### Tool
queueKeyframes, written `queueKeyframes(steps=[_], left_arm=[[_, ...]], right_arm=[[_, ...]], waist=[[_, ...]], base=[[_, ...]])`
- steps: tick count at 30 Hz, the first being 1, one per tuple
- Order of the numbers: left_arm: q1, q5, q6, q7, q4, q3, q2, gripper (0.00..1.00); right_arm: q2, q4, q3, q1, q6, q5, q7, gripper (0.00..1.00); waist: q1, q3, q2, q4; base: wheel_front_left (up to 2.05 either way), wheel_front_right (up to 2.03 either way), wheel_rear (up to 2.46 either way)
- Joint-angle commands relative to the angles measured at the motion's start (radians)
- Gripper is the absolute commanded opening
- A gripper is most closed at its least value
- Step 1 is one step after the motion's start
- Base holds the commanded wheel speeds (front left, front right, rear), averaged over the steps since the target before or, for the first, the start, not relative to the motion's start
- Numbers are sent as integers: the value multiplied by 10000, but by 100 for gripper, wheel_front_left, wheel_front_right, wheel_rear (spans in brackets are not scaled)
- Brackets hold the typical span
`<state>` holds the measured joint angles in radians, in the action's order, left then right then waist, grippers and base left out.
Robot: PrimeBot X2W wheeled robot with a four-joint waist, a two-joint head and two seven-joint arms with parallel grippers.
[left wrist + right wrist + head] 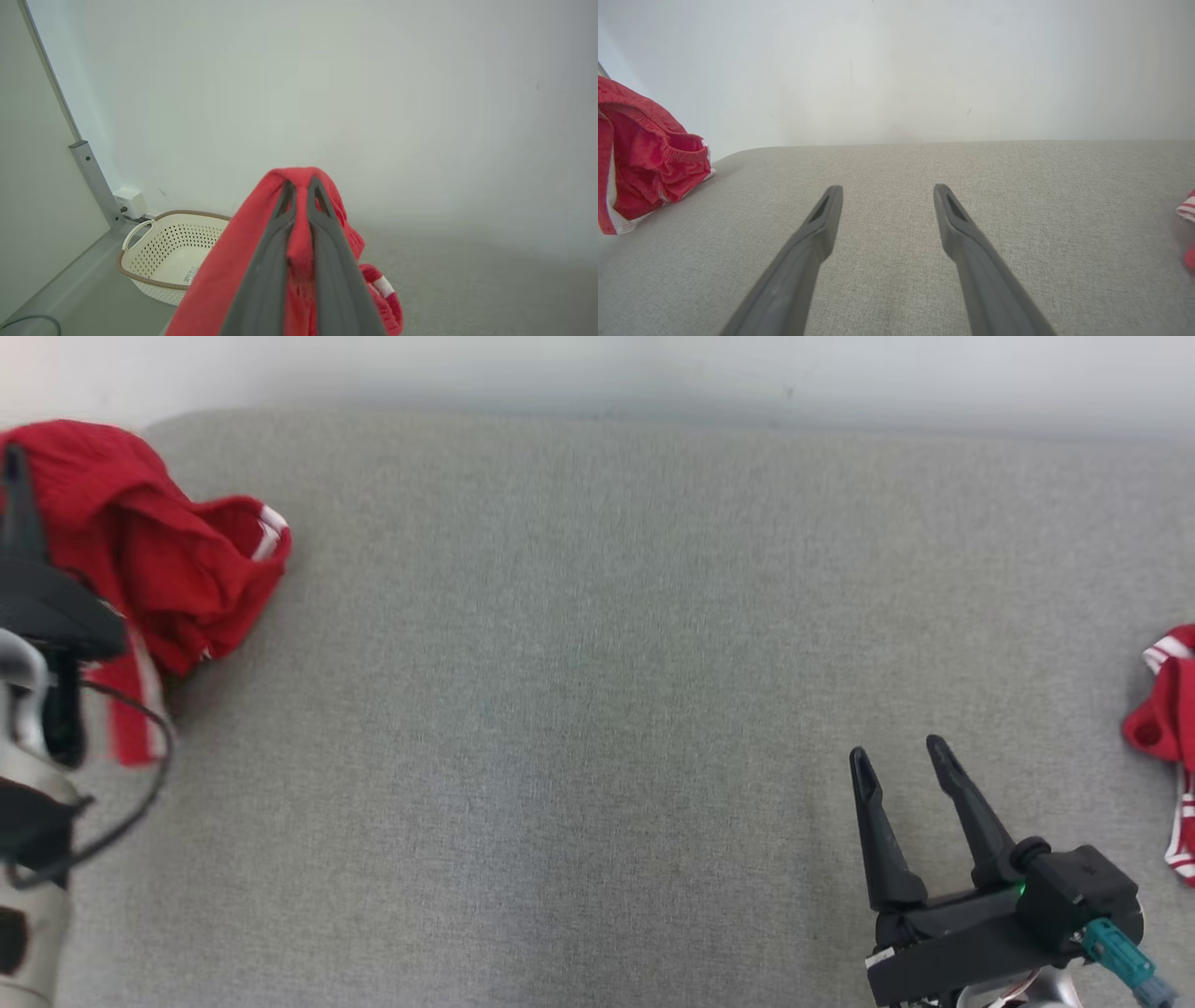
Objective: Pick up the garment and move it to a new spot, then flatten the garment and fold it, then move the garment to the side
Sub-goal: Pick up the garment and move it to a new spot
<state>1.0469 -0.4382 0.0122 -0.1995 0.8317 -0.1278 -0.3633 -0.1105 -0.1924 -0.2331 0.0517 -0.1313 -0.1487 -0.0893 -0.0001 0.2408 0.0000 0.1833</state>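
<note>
The left tool (pixel 301 186) pinches a bunched fold of the red garment (pixel 177 551), which droops over the grey surface's (pixel 579 709) far left corner, while the right tool (pixel 901 756) hovers spread; light, limp cloth, it seems best gripped at its striped hem (pixel 271 532).

I count two red garments: the first garment (pixel 177 560) at the left end of the surface (pixel 597 709), the second garment (pixel 1167 709) at its right edge. Two claws: left claw (pixel 302 184), right claw (pixel 896 749). One white basket (pixel 161 245) past the surface's left end.
</note>
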Motion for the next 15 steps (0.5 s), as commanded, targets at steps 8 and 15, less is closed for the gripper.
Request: queueKeyframes(steps=[8, 15], left_arm=[[-2284, 279, -671, 632, -4030, -717, 768, 0], [-3948, 380, -1107, 1847, -7002, -1655, 1267, 0]], right_arm=[[251, 127, 57, -275, 11, -8, -201, 100], [345, 239, 44, -70, 11, -14, -351, 100]], waist=[[1, -905, 0, -444], [1, -754, 0, -1148]], base=[[0, 0, 0], [0, 0, 0]])
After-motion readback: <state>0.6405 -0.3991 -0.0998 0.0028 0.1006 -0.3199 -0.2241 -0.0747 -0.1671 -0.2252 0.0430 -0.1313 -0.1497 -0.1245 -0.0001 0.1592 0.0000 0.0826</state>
